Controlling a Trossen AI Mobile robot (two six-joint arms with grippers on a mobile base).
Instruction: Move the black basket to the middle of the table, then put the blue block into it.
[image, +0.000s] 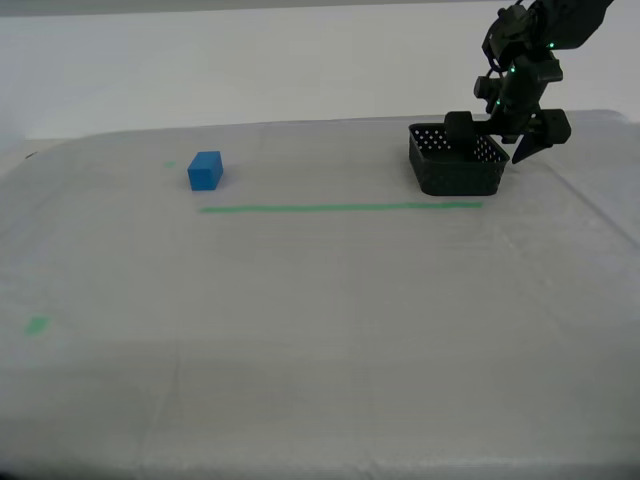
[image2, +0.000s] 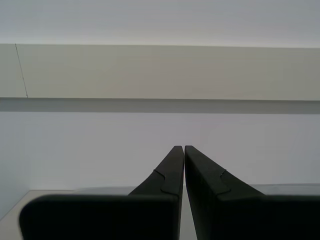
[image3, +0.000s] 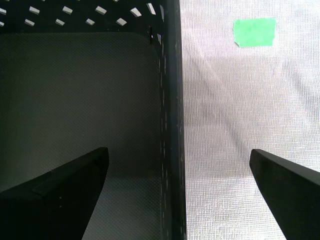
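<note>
On the whitish woven cloth of the table (image: 300, 300) in the exterior view, the perforated black basket (image: 458, 160) is sitting far right with my first gripper (image: 505, 135) straddling its wall, the smooth blue block (image: 205, 171) well apart leftward. Through the second wrist view, my second gripper (image2: 182, 150) is pointing its dark tapered fingers, pressed together, at a pale wall. Through the first wrist view, my first gripper (image3: 178, 155) is spreading wide, one finger over the basket's (image3: 75, 90) finely textured floor, the other over cloth near a green tape mark (image3: 254, 32).

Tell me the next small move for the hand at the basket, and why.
Probably close my first hand on the black basket wall: its open fingers straddle that wall, one inside, one outside, so a grip would let it drag the basket toward the table's middle.
</note>
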